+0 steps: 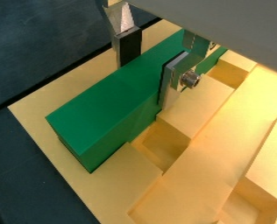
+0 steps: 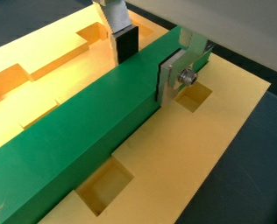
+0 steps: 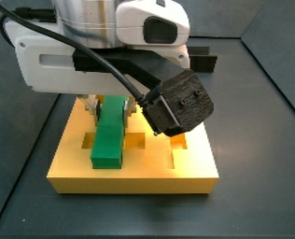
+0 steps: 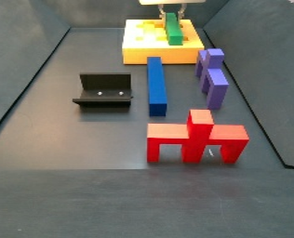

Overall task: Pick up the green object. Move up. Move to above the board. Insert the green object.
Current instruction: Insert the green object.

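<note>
**Green object held over the board, at the point of insertion**

The green object (image 1: 111,109) — a long, bright green block with flat faces and sharp edges — lies lengthwise on or just above the board (image 1: 100,206), over the row of square holes. Whether it is already seated in a hole or merely resting on the surface cannot be told from these views. The gripper (image 1: 151,61) grasps it near its middle: the jaws stand narrow, closed on the block's two long side faces, one silver finger (image 1: 174,79) pressed flat against the near face and the dark-padded finger (image 1: 128,45) against the far one. In a side view the block (image 3: 110,138) hangs below the wrist (image 3: 100,37), roughly parallel to the yellow slab (image 3: 132,175).

As a judgement, the piece looks rigid, light and smooth-skinned — moulded plastic that will neither flex nor crush, but may slip or pivot between flat pads if gripped far from its middle. The parallel side faces are the natural place to hold it; a grasp near mid-length resists tilting better.

Apart from the board, a side view shows the fixture (image 4: 103,90), a blue bar (image 4: 156,85), a purple block (image 4: 212,76) and a red block (image 4: 195,138) on the dark floor (image 4: 62,130).
</note>
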Controlling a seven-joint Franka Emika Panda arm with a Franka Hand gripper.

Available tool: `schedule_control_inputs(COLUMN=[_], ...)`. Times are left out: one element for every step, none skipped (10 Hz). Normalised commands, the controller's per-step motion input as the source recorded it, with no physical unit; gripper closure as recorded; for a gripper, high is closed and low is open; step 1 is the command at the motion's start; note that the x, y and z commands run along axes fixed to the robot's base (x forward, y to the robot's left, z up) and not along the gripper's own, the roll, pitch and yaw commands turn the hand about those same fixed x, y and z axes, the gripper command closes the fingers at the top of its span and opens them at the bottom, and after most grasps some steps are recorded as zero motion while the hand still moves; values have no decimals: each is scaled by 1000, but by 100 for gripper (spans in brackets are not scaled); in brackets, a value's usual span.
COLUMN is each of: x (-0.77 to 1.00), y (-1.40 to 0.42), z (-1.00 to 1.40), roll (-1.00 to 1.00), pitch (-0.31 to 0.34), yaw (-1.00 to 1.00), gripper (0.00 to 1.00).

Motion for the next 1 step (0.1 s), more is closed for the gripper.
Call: schedule_control_inputs(x=[0], y=[0], z=[0], roll=[0], pitch=[0], yaw=[0], gripper=[100])
